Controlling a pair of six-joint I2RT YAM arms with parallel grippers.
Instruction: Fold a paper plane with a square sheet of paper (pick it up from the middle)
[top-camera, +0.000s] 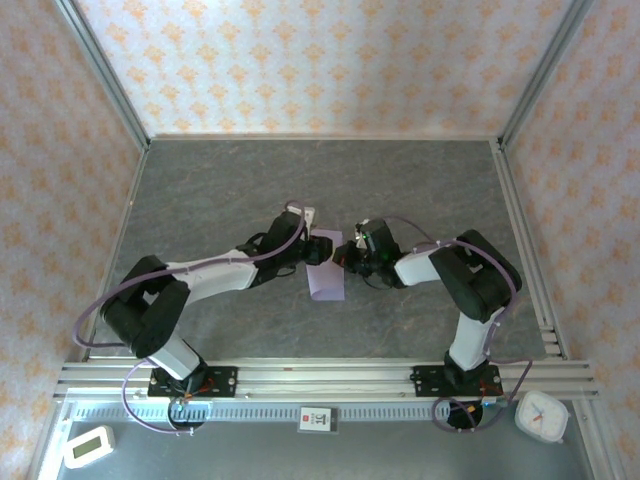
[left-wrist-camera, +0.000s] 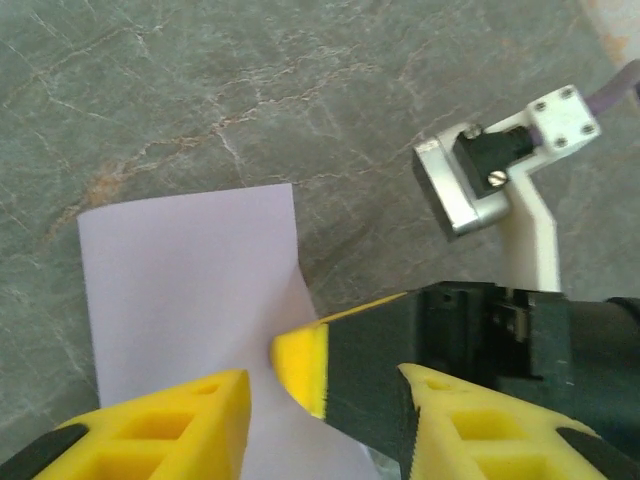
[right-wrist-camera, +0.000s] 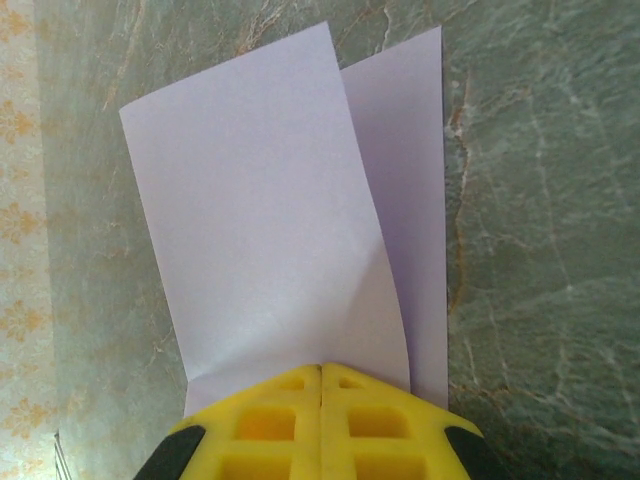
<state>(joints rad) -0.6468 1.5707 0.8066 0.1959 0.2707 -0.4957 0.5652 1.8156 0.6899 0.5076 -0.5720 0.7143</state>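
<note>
The square sheet of paper (top-camera: 326, 282) is pale lilac and lies folded in half at mid-table, between the two grippers. In the right wrist view its two layers (right-wrist-camera: 270, 230) rise from my right gripper (right-wrist-camera: 322, 368), whose yellow fingers are pressed together on the paper's lower edge. My left gripper (left-wrist-camera: 322, 385) is open. Its yellow fingers (left-wrist-camera: 175, 420) stand on either side of the right gripper's fingertip (left-wrist-camera: 300, 360) and the paper (left-wrist-camera: 190, 290). From above, the left gripper (top-camera: 322, 248) and the right gripper (top-camera: 348, 258) nearly meet over the paper.
The right wrist's camera on its white mount (left-wrist-camera: 500, 170) is close in front of the left gripper. An aluminium rail (top-camera: 320, 378) runs along the near edge. A white timer (top-camera: 88, 446) and a white clock (top-camera: 542, 415) lie below it. Patterned walls close in the grey table (top-camera: 250, 180).
</note>
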